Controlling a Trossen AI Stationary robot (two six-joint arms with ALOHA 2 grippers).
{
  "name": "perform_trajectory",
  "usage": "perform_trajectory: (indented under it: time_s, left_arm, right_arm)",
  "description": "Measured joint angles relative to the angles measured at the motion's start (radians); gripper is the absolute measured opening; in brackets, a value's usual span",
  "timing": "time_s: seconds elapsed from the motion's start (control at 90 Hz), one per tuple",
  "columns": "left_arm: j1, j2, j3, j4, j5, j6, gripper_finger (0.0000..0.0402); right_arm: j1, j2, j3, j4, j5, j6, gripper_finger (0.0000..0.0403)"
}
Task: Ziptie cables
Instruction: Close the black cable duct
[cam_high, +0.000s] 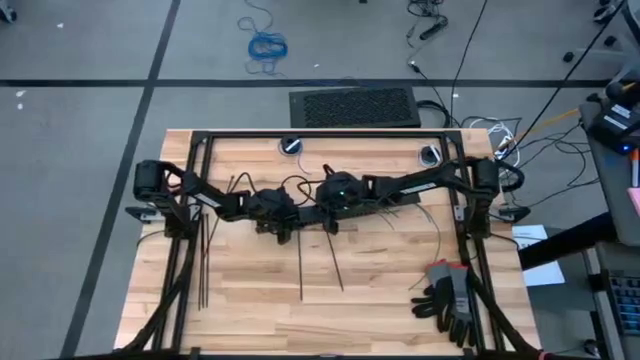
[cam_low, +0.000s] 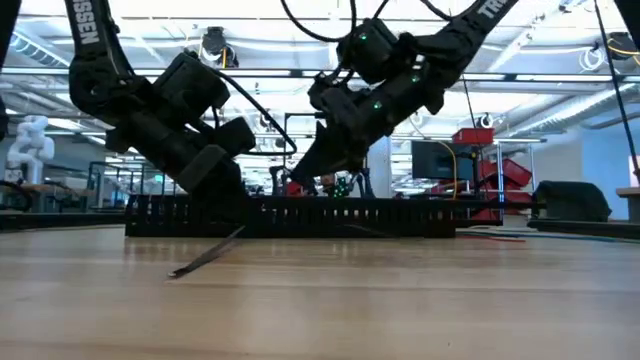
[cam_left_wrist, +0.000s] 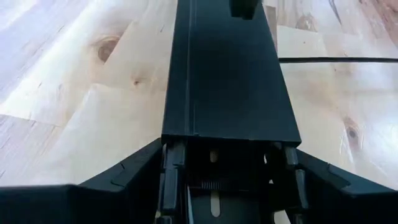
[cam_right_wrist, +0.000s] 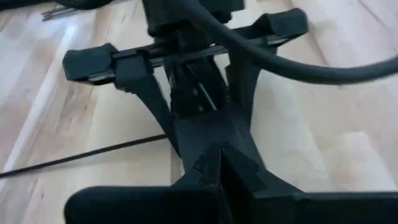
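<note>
Left gripper (cam_left_wrist: 230, 186) clamps black slotted bar (cam_left_wrist: 227, 74) end; right gripper (cam_right_wrist: 214, 165) closed, touching it mid-table

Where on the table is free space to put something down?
Bare wood lies at the near edge between the zipties and the gloves, and at the far edge. The middle is crowded: left gripper, right gripper, slotted bar.

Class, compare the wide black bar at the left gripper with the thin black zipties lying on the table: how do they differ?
The black bar is wide and flat; the zipties are very thin strips. The bar sits clamped between the fingers of the left gripper at mid-table, facing the right gripper; the zipties lie loose on the wood. Both are black, long and straight.
</note>
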Motion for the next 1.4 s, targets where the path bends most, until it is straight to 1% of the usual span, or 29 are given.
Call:
perform_trajectory:
  time_s: [0.133,0.244,0.422,0.533,0.689,0.9,1.033,1.133,1.233,1.4]
  left_arm:
    - [0.000,0.000,0.000,0.010,-0.002,0.004,0.0267]
    - [-0.001,0.000,0.000,0.013,-0.023,0.004,0.0267]
    - [-0.002,0.000,0.000,0.018,-0.032,0.004,0.0267]
    - [-0.001,0.001,-0.001,0.035,-0.038,-0.001,0.0267]
    - [0.000,-0.010,0.020,0.035,-0.038,-0.027,0.0267]
    - [0.001,-0.041,0.034,0.052,-0.037,0.045,0.0267]
    - [0.001,-0.041,0.034,0.050,-0.031,0.046,0.0267]
    - [0.001,-0.044,0.034,0.051,0.001,0.015,0.0267]
    - [0.000,-0.070,0.035,0.001,0.028,-0.015,0.0267]
    - [-0.009,-0.146,0.036,-0.159,0.037,-0.022,0.0267]
  right_arm:
    - [-0.009,0.052,0.017,0.005,-0.048,0.000,0.0000]
    - [-0.009,0.083,0.030,0.020,-0.051,-0.001,0.0000]
    - [-0.012,0.085,0.029,0.023,-0.055,-0.008,0.0000]
    - [-0.022,0.087,0.028,0.031,-0.086,-0.005,0.0000]
    - [-0.031,0.087,0.027,0.021,-0.095,-0.004,0.0000]
    - [-0.043,0.089,0.027,0.027,-0.101,-0.016,0.0000]
    - [-0.048,0.090,0.026,0.030,-0.104,-0.016,0.0000]
    - [-0.049,0.090,0.026,0.029,-0.106,-0.016,0.0000]
    - [-0.049,0.090,0.026,0.026,-0.109,-0.017,0.0000]
    - [-0.051,0.090,0.026,0.022,-0.125,-0.022,0.0000]
